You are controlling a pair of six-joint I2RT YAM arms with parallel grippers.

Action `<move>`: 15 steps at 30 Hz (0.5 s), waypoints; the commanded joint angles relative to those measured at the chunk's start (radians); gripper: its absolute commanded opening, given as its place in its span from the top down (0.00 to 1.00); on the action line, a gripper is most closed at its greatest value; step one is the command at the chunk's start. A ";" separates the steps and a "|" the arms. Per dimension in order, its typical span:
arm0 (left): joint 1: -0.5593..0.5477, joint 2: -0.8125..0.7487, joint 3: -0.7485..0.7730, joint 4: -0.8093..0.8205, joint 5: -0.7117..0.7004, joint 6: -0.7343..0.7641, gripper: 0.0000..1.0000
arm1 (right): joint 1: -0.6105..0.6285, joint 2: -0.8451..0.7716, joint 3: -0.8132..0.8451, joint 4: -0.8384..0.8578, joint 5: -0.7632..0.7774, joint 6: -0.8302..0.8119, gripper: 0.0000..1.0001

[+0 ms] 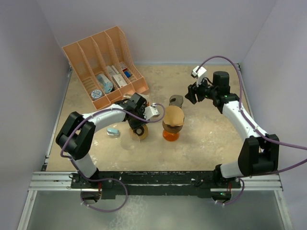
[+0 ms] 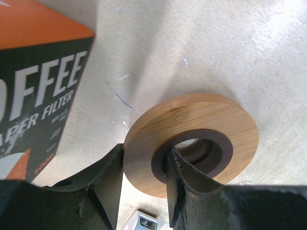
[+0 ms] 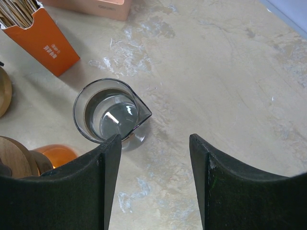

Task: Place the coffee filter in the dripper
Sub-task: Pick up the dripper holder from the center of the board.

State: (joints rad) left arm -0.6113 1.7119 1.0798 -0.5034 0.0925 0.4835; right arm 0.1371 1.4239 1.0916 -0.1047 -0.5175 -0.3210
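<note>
An orange glass dripper (image 1: pixel 171 134) stands mid-table with a brown paper filter (image 1: pixel 173 116) sitting in its top; both show at the lower left of the right wrist view, dripper (image 3: pixel 55 154) and filter (image 3: pixel 14 155). My left gripper (image 1: pixel 139 125) is shut on a wooden ring (image 2: pixel 201 117) with a dark inner collar, one finger outside the rim and one inside the hole (image 2: pixel 144 152). The ring (image 1: pixel 139 133) sits low, left of the dripper. My right gripper (image 1: pixel 189 94) is open and empty (image 3: pixel 154 139), above the table beside the glass server (image 3: pixel 110 112).
The orange and black coffee filter box (image 2: pixel 38 81) stands by the left gripper, with filters in its open top (image 3: pixel 41 38). The glass server (image 1: pixel 176 100) is behind the dripper. A peach file rack (image 1: pixel 103 64) stands at the back left. A small blue-white object (image 1: pixel 112 131) lies left of the ring.
</note>
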 commanded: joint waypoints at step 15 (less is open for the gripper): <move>0.000 -0.112 0.293 -0.177 0.099 0.048 0.84 | -0.009 -0.057 0.013 0.021 -0.022 0.000 0.38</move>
State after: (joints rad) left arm -0.6117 1.6588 1.2598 -0.6659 0.1646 0.5354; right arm 0.1364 1.4220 1.0916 -0.1055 -0.5175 -0.3214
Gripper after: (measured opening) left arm 0.337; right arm 0.617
